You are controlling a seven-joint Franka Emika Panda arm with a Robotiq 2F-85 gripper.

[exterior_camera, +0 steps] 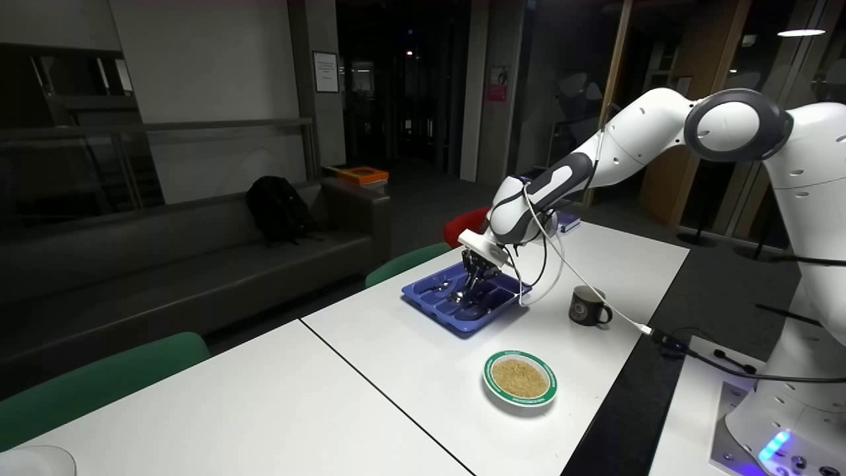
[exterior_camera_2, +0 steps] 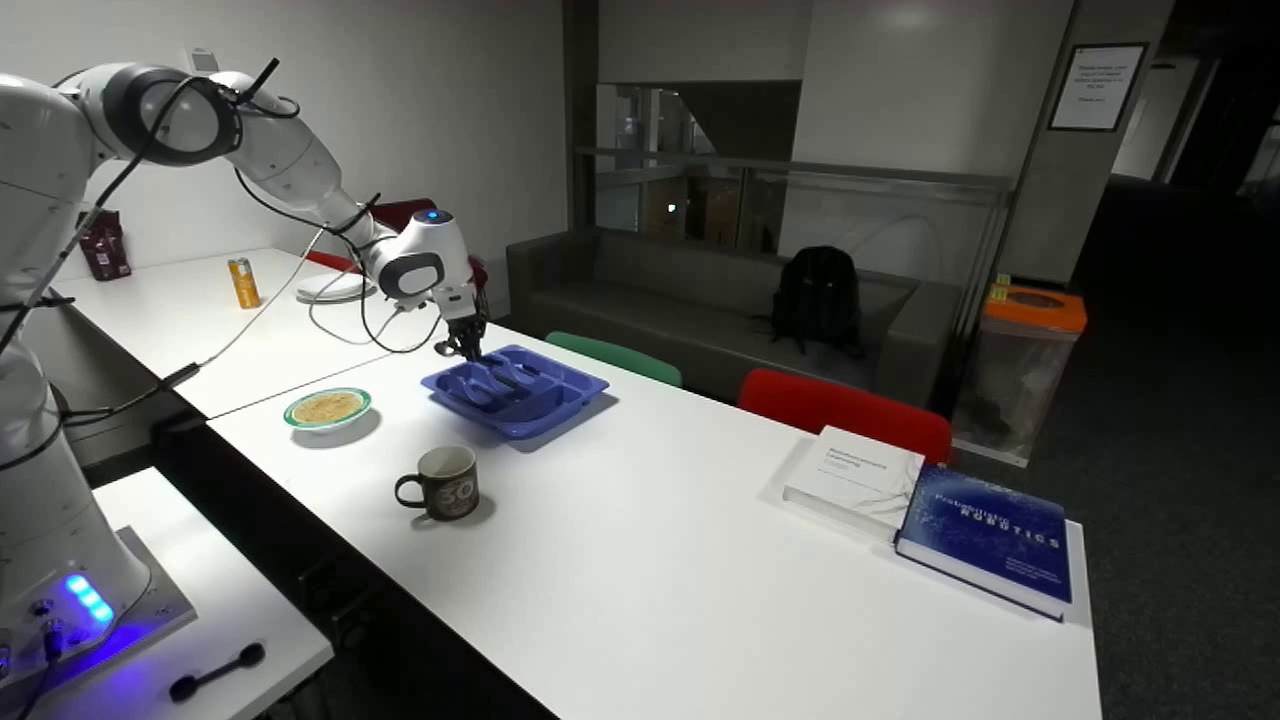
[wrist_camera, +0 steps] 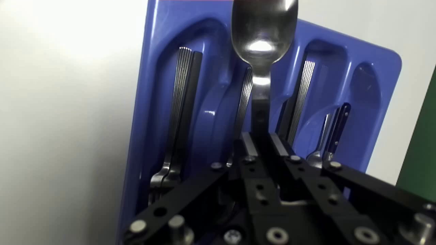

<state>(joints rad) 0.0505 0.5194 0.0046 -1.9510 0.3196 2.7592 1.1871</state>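
My gripper point(wrist_camera: 262, 139) is shut on the dark handle of a metal spoon point(wrist_camera: 261, 41), whose bowl points away from the fingers at the top of the wrist view. Beneath them lies a blue cutlery tray point(wrist_camera: 391, 63) with several compartments. Stacked forks point(wrist_camera: 177, 109) fill a compartment at the left, and a dark-handled piece point(wrist_camera: 337, 129) lies in one at the right. In both exterior views the gripper point(exterior_camera: 472, 285) hangs low over the tray, on its far side in an exterior view point(exterior_camera_2: 468, 350). The spoon's bowl point(exterior_camera_2: 444, 348) sticks out sideways there. The handle's end is hidden.
On the white table stand a dark mug point(exterior_camera_2: 450, 490) and a green-rimmed bowl point(exterior_camera: 490, 375) of brown grains. Two books point(exterior_camera_2: 985, 535) lie toward the table end. A can point(exterior_camera_2: 243, 283) and plates point(exterior_camera_2: 340, 290) stand farther back. Cables hang in loops from the arm.
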